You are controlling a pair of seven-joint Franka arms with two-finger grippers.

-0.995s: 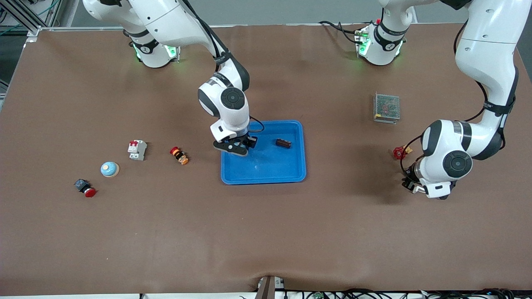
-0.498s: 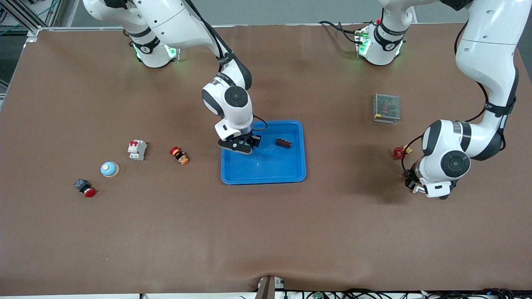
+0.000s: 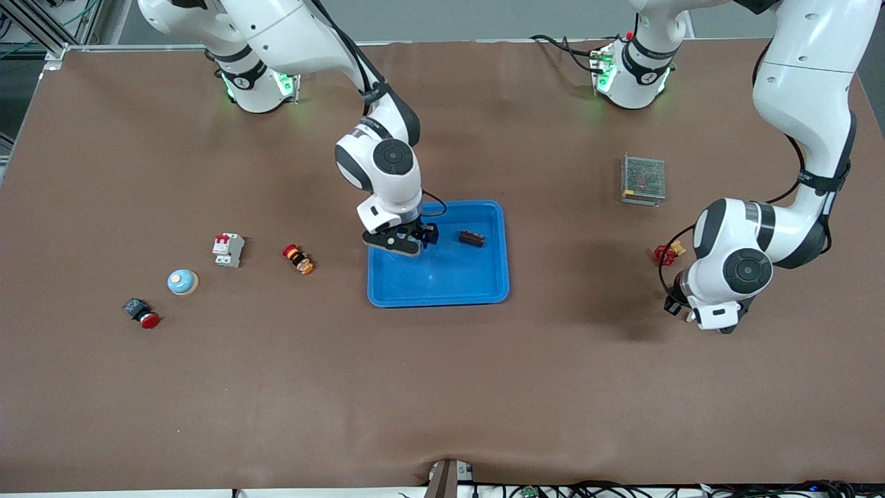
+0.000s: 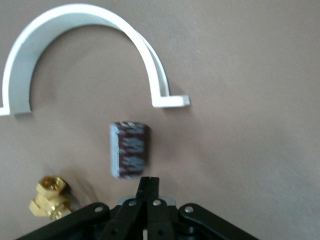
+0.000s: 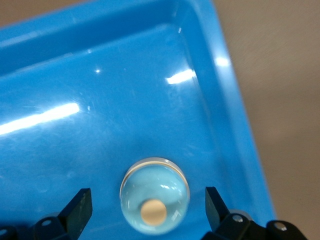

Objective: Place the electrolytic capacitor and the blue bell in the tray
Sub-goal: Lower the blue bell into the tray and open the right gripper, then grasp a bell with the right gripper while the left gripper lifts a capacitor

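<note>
Right tool [image 5: 148, 206] gapes wide over the tray [image 3: 477, 280] at mid-frame — blue bell [image 5: 155, 200] inside it. Left tool [image 4: 146, 182] pinched together, empty — electrolytic capacitor [image 4: 129, 150] lies on the counter [image 4: 240, 150] just beside it.

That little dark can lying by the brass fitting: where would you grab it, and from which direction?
Take the can across its rounded sides at mid-length, coming straight down. It lies on its side, so both long sides look free. The left tool over it is shut and would have to open first.
</note>
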